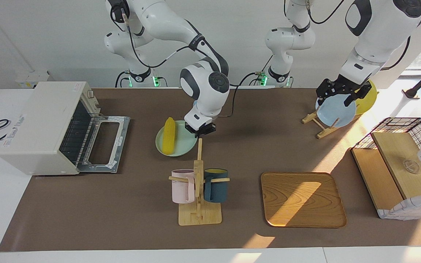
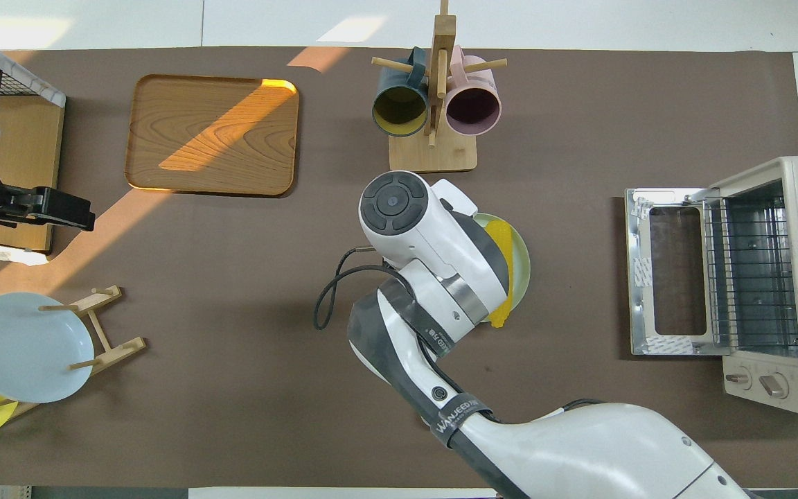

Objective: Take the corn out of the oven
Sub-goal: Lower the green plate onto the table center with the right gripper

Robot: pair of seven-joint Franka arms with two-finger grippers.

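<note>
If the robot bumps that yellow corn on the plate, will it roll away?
Probably a little. The corn is smooth and rounded with tapered ends, so it would likely roll sideways. The green plate looks shallow and its rim may stop it. It keeps a straight shape, so it seems stiff, and its smooth surface may be slippery to grip.

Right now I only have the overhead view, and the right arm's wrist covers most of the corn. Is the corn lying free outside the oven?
Observer: Yes. The facing view shows the whole corn lying on the pale green plate, apart from the right gripper.
Operator: Where is that gripper, then?
Observer: It hangs over the plate's edge beside the corn, on the side toward the left arm's end of the table.
Operator: And the left gripper?
Observer: The left gripper waits high up near the edge of the wooden box.
</note>
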